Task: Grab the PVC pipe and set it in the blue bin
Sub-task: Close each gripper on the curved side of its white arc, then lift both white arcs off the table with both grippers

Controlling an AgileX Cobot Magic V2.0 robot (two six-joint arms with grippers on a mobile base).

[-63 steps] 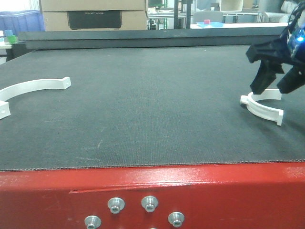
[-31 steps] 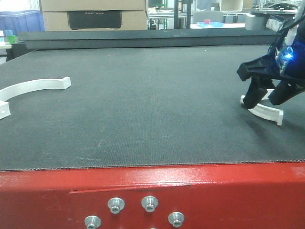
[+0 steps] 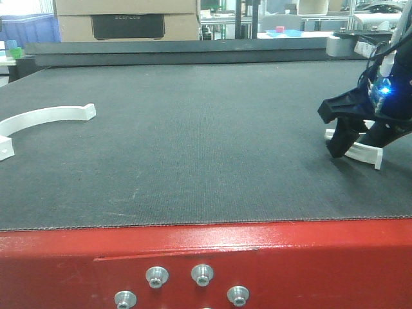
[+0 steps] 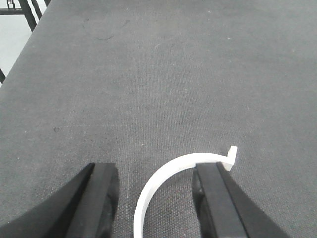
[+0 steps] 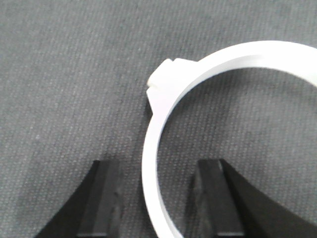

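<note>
- Dark woven matting covers the worktop (image 3: 206, 141), with a red front edge (image 3: 270, 257) set with bolts (image 3: 202, 275) nearest the camera and cardboard boxes (image 3: 125, 19) beyond the far edge.
- On the far left lies the left PVC arc (image 3: 45, 116), flat on the matting and running off the left side of the front view, its tabbed end pointing right.
- My left pincer (image 4: 154, 171) does not appear in the front view. Its wrist camera shows both black fingers spread wide, with the left PVC arc (image 4: 163, 178) in the gap and the arc's tabbed end just by the right-hand finger. I hang high above it.
- The middle of the worktop carries only matting.
- At the right, my right pincer (image 3: 357, 143) is down at the surface, a blue light (image 3: 385, 90) glowing on the arm.
- The right PVC arc (image 3: 364, 153) lies flat beneath it. In the wrist view the right pincer (image 5: 157, 166) is spread apart, astride the right PVC arc (image 5: 233, 57), with matting showing between the arc and each finger.
</note>
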